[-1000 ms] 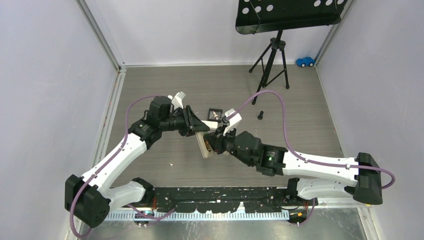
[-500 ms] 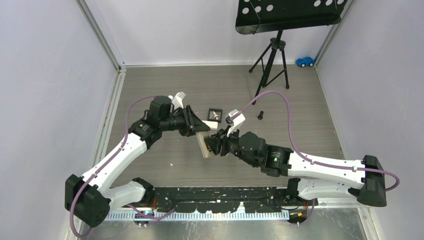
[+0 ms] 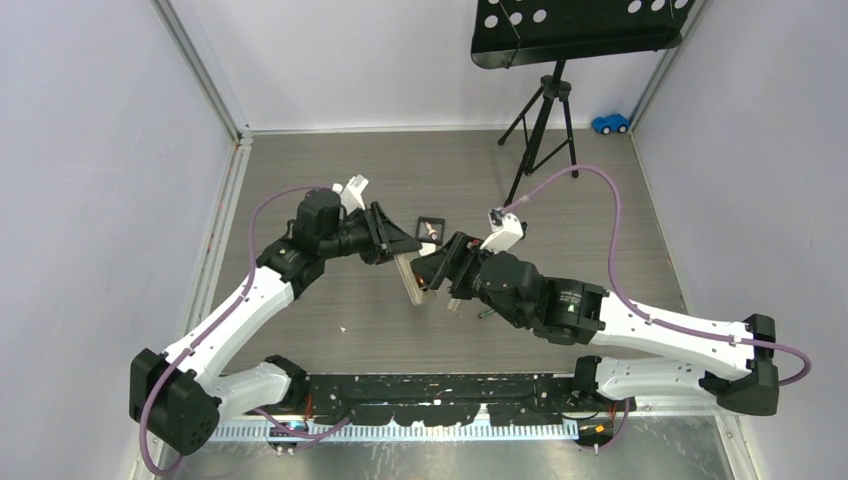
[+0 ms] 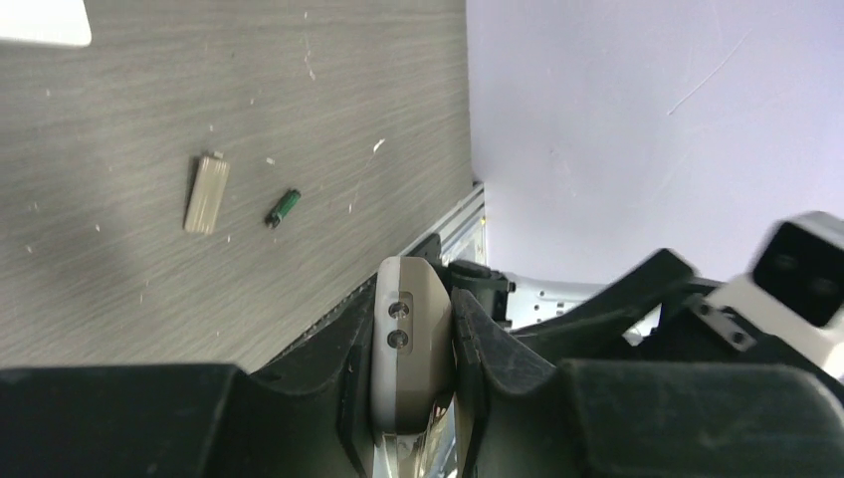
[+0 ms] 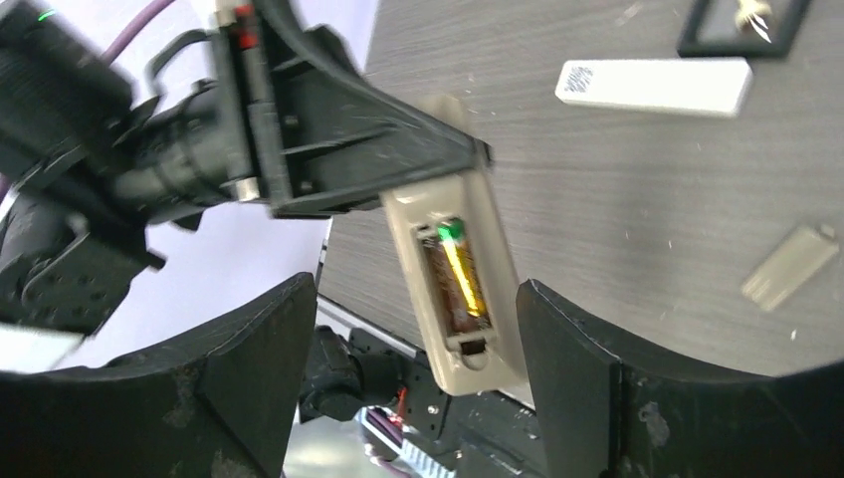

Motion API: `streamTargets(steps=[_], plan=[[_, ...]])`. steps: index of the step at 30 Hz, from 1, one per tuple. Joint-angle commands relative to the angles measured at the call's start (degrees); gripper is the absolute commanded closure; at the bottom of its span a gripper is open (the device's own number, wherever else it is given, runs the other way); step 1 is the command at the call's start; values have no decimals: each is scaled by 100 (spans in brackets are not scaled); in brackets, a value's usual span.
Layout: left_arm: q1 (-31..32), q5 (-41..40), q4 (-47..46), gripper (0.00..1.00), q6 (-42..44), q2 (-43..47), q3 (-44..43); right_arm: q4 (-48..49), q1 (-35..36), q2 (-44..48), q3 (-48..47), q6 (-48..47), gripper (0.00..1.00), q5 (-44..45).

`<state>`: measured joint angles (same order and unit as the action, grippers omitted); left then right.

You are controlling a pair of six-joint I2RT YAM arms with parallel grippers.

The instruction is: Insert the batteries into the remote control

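Observation:
My left gripper (image 4: 413, 334) is shut on the remote control (image 4: 410, 344), which it holds in the air with the grey-beige back facing out. In the right wrist view the remote control (image 5: 498, 299) shows its battery bay uncovered. An orange battery (image 5: 464, 287) lies in the bay, and something green shows at its upper end. My right gripper (image 5: 413, 304) is open, one finger on each side of the remote's lower end, touching nothing. A green battery (image 4: 283, 208) lies loose on the table, also visible from above (image 3: 484, 314).
The beige battery cover (image 5: 791, 266) lies on the table near the green battery. The shorter white remote (image 5: 652, 86) and a small black tray (image 3: 430, 228) lie further back. A music stand's tripod (image 3: 540, 120) and a blue toy car (image 3: 609, 123) stand at the far side.
My right gripper has opened wide and stayed close to the remote. The left gripper has kept its hold on the remote, hardly moving.

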<state>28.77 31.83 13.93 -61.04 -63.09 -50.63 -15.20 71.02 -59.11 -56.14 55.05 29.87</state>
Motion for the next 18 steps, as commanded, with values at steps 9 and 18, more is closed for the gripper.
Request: streamTargets(steps=[9, 18], plan=[[-12, -1075, -873, 100, -407, 654, 246, -570, -27, 257, 666, 3763, 18, 1042], [-12, -1455, -1005, 100, -1012, 883, 467, 945, -32, 577, 1392, 4905, 12, 940]])
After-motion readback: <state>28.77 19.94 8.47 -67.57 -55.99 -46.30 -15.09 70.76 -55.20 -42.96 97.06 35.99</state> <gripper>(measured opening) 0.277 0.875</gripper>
